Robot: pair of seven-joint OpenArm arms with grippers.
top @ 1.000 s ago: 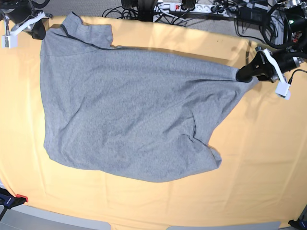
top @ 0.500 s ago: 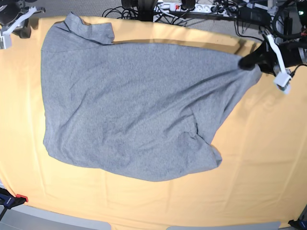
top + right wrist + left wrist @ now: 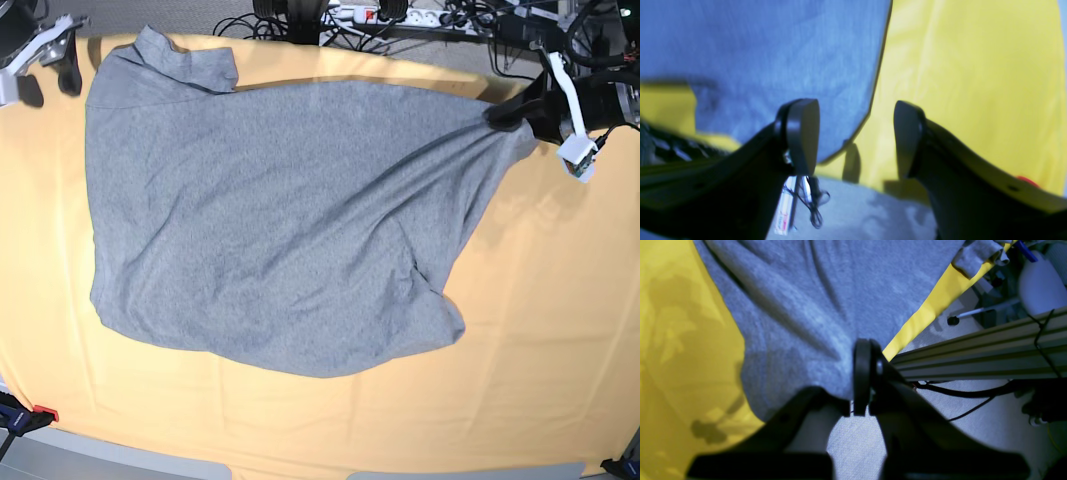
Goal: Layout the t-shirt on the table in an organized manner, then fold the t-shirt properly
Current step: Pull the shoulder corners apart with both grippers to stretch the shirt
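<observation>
A heather-grey t-shirt [image 3: 270,220] lies spread across most of the yellow-clothed table [image 3: 540,330] as the right gripper [image 3: 45,75], at the upper left of the base view, lets go of the cloth it was pinching a second ago; its jaws now stand spread and empty, just off the shirt's upper-left edge near the darker collar trim. The right wrist view shows the two black fingers [image 3: 800,133] well apart, with the shirt's hem running between them below and nothing held. At the upper right of the base view, the left gripper [image 3: 505,113] has carried its corner of the shirt up and back towards the table's far edge over the last second, and the fabric fans out from it in taut creases. In the left wrist view its jaws are pressed together on a bunch of grey fabric [image 3: 800,340], with the table edge and a metal rail [image 3: 973,353] just beyond. The release suggests the laying-out stage is nearly finished on that side, though the lower right of the shirt is still rumpled and no fold has begun. Both arms reach in from the far corners, high over the table.
</observation>
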